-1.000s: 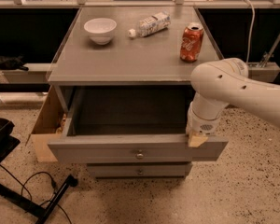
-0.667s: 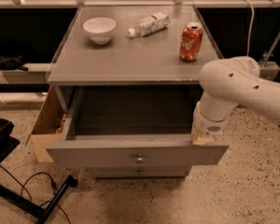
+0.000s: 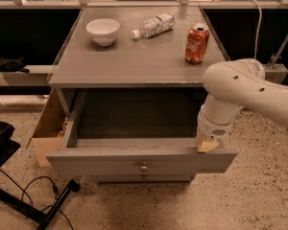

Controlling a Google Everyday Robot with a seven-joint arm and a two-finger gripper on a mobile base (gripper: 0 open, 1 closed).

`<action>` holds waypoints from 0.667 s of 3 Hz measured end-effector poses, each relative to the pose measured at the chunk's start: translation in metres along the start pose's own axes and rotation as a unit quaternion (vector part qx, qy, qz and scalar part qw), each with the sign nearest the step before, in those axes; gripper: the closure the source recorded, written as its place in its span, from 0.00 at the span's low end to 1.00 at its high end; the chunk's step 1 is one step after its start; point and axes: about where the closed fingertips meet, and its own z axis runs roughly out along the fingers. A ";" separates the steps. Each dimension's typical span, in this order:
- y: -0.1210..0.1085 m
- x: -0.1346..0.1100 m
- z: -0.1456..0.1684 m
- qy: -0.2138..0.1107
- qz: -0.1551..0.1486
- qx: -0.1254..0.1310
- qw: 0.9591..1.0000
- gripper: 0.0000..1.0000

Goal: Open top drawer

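Evidently the gripper (image 3: 207, 144) is set on the upper rim of the top drawer (image 3: 110, 161), near the right end of its front panel, with its tan tip lodged just behind that panel. Whether it is spread or closed cannot be told, as it is hidden beneath the wrist. The rim is judged to be used as a hook for pulling, so the small round knob (image 3: 143, 167) is left untouched at the middle of the front. From the gripper, the white arm (image 3: 240, 85) is carried up and away to the right, clear of the cabinet top (image 3: 134, 63). The drawer is drawn well out (its deep grey box is exposed almost fully), so the task is judged nearly complete. On the top, a bowl (image 3: 102, 31), a lying bottle (image 3: 153, 25) and a red can (image 3: 197, 43) are kept well back from the front edge.
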 end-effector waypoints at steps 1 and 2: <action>0.000 0.000 0.000 0.000 0.000 0.000 1.000 0.29; 0.000 0.000 0.000 0.000 0.000 0.000 1.000 0.05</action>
